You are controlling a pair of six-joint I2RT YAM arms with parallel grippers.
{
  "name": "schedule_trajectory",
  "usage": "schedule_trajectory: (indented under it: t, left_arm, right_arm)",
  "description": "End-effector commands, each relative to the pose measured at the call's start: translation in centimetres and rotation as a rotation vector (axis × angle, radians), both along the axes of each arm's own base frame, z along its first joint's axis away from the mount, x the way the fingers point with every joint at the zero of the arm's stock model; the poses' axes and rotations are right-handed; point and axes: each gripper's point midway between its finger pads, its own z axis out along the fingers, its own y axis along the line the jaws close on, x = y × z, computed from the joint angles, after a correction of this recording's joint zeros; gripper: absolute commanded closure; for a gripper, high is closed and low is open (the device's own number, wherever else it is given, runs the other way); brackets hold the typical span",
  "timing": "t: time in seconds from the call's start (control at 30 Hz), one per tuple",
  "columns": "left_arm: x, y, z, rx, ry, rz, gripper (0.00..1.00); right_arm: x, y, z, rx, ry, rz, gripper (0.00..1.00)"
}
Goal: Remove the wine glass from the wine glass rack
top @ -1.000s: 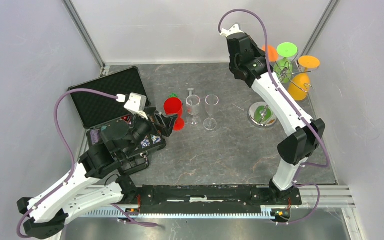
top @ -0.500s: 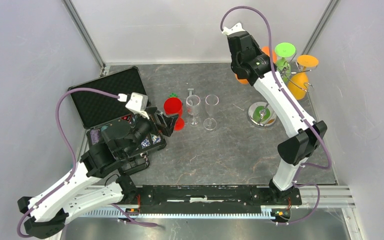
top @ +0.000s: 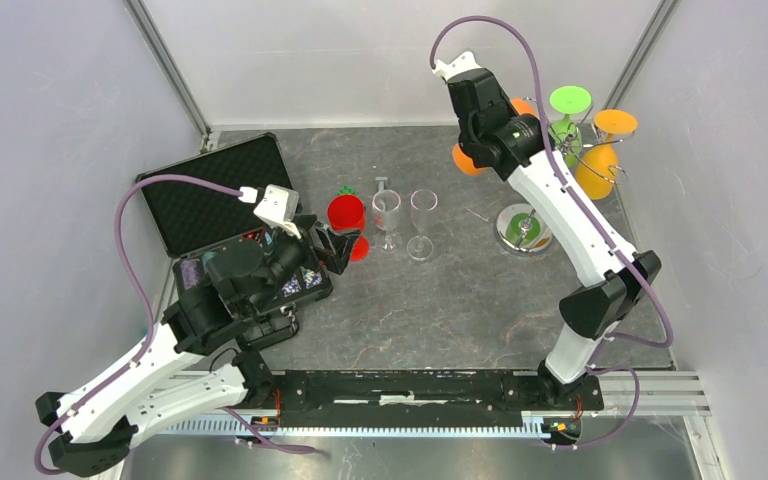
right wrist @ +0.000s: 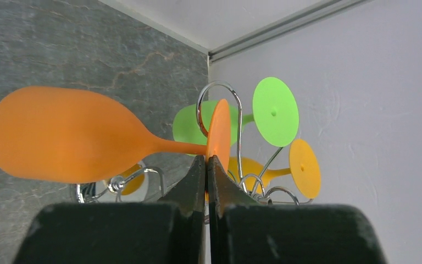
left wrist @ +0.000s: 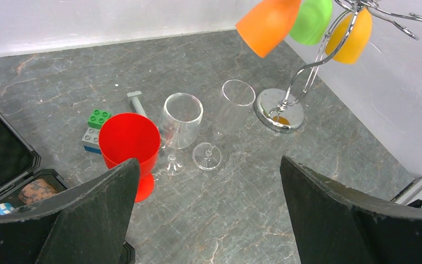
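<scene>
One orange wine glass (top: 463, 161), half hidden

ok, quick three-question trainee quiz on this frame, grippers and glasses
1. True or false: the left gripper is shut on a glass.
2. The right gripper pinches the orange plastic wine glass by its: A) bowl B) stem C) round foot.
3. How many glasses stand upright on the dark grey marbled table?

Key:
1. False. It is open and holds nothing.
2. C.
3. Three: the red plastic goblet, the wide clear glass and the slim clear flute.
</scene>
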Motion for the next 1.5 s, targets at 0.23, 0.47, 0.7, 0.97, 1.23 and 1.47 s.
schedule_trajectory:
  t: [0.23,0.47,0.7,0.97,1.23,1.47]
  left_arm:
    - [-0.1,-0.3,1.7,-0.088,-0.017,-0.004,0.00]
    - [0.1,0.8,2.7,-0.156,-0.046,0.046,0.00]
    - [-2.1,-0.6,5.9,-0.252,-0.165,-0.119,0.00]
    - [-1.0,-0.5,7.0,-0.298,-0.128,-0.052,0.00]
    - [0.1,-2.9,6.3,-0.362,0.031,-0.048,0.03]
    - [0.0,-4.9,6.3,-0.366,0.072,-0.115,0.48]
  right_arm:
    - [-1.9,6.7,4.2,0.427,-0.116,0.371,1.00]
    - [-4.3,11.1,5.6,0.679,-0.161,0.614,1.00]
    - [-7.8,14.4,5.2,0.970,-0.163,0.770,1.00]
    - [-11.0,16.6,4.3,1.133,-0.089,0.900,1.00]
    - [-12.1,17.1,3.3,1.166,-0.058,0.941,1.00]
    - [-12.5,17.2,2.2,1.157,-0.031,0.954,1.00]
